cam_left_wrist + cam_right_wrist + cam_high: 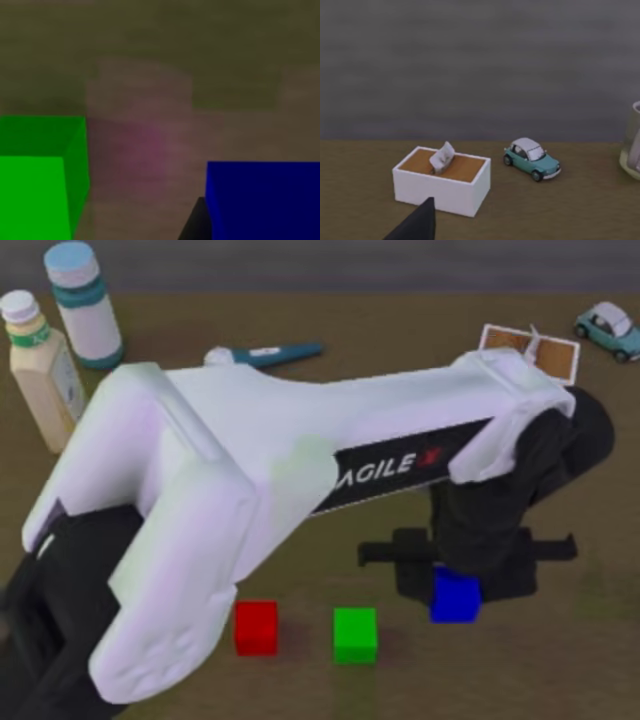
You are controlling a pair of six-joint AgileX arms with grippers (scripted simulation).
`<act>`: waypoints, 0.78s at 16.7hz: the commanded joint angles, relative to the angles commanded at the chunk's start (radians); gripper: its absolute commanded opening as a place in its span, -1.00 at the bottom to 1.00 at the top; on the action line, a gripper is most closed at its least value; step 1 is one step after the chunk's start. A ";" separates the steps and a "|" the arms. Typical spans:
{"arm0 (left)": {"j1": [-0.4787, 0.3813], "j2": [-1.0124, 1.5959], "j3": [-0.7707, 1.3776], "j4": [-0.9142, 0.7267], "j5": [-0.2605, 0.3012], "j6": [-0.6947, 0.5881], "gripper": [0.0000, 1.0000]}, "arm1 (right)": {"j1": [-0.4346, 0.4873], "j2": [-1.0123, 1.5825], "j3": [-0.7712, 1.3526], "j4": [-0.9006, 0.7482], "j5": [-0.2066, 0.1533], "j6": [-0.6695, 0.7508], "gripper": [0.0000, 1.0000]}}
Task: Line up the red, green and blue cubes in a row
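The brown table (560, 660) bears red cube (256, 627), green cube (355, 634), two bottles (85, 302), toy car (608, 329), white box (530, 350); the left gripper holds blue cube.

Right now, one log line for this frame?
left gripper: holding blue cube | red cube, green cube: in row on table | right gripper: out of top view

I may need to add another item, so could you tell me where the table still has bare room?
Free: the table's right side, below the toy car and right of the blue cube. Crowded: the row, where the left gripper holds blue beside the green cube and red cube; bottles fill the upper left.
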 joint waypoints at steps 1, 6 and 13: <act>0.000 0.007 -0.028 0.039 0.001 0.000 -1.00 | 0.000 0.000 0.000 0.000 0.000 0.000 1.00; 0.001 0.025 -0.102 0.139 0.005 -0.003 -1.00 | 0.000 0.000 0.000 0.000 0.000 0.000 1.00; 0.001 0.025 -0.102 0.139 0.005 -0.003 -0.25 | 0.000 0.000 0.000 0.000 0.000 0.000 1.00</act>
